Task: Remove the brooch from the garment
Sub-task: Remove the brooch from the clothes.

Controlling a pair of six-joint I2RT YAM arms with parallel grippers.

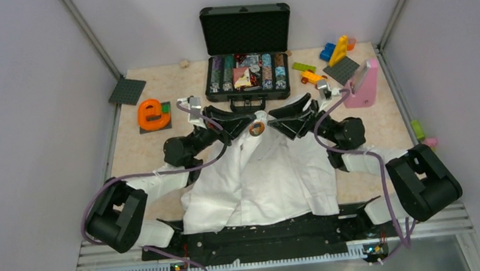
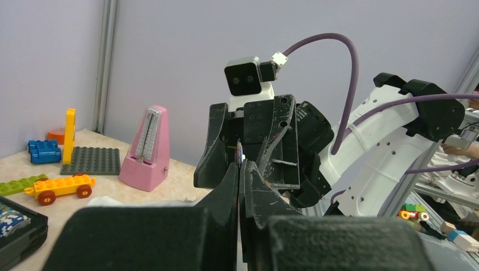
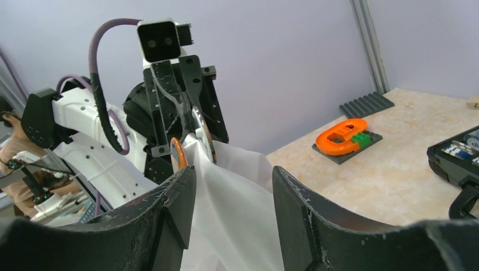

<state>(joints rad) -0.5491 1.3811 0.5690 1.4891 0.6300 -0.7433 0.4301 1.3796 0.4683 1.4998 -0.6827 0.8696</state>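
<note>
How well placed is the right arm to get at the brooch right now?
Probably yes: the right tool stands open directly in front of the brooch, which the shut left tool holds up along with the shirt. Only loose shirt fabric lies between the right tool's fingers.

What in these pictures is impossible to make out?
Overhead view: how the brooch fastens to the shirt, too small.
Left wrist view: the brooch's face, blocked by the shut left gripper.
Right wrist view: whether the left gripper pinches brooch or cloth, seen edge-on.
Overhead view: the markings on the chips in the open case, too small.
</note>
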